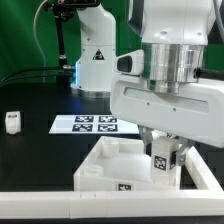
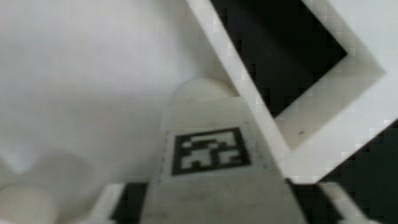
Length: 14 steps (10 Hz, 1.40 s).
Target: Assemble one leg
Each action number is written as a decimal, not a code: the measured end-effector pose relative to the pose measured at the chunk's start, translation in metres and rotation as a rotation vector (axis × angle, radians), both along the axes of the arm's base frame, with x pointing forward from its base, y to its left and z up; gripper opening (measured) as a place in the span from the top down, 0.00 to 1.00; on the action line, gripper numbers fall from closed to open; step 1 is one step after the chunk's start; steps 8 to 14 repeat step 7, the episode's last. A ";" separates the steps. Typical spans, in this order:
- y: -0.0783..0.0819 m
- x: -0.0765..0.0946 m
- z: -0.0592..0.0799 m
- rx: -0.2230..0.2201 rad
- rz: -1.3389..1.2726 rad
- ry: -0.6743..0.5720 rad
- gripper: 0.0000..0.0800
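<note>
Right up against the exterior camera is the arm's big white and silver wrist housing (image 1: 165,85), filling most of the frame from about 12 to 4 o'clock. Under it, the two-finger gripper (image 1: 163,160) hangs down around 5 o'clock and is pinching the leg (image 1: 162,161), a small white blocky plastic peg with a black-and-white square tag on its side. You can see the dark fingers (image 1: 178,156) pressed against either side of it.

That peg sits over the large white square panel with the raised rim (image 1: 100,165), down around 6 o'clock, near its edge on the exterior view's right. Can't honestly tell if the peg's bottom is touching the panel or just above it.

Wrist view shows the same thing close up: the leg (image 2: 217,140) with its tag dead center, white panel surface (image 2: 80,90) behind it, and the raised rim (image 2: 267,90) running diagonally past, black table beyond that.

Further back around 9 o'clock from frame center, the thin flat white marker board (image 1: 88,124) lies on the black table (image 1: 40,95). Well off at 9 o'clock near the frame edge sits another small white blocky piece (image 1: 12,122). Farthest back at 12 o'clock is the white robot base (image 1: 94,55) against a green backdrop (image 1: 25,30).
</note>
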<state>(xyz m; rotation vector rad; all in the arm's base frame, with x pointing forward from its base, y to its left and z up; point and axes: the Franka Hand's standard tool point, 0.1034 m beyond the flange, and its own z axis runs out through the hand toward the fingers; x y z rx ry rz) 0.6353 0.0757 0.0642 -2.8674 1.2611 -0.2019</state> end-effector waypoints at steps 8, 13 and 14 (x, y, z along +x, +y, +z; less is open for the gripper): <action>0.007 0.008 0.041 0.030 0.031 -0.037 0.19; 0.007 0.008 0.041 0.030 0.031 -0.037 0.19; 0.007 0.008 0.041 0.030 0.031 -0.037 0.19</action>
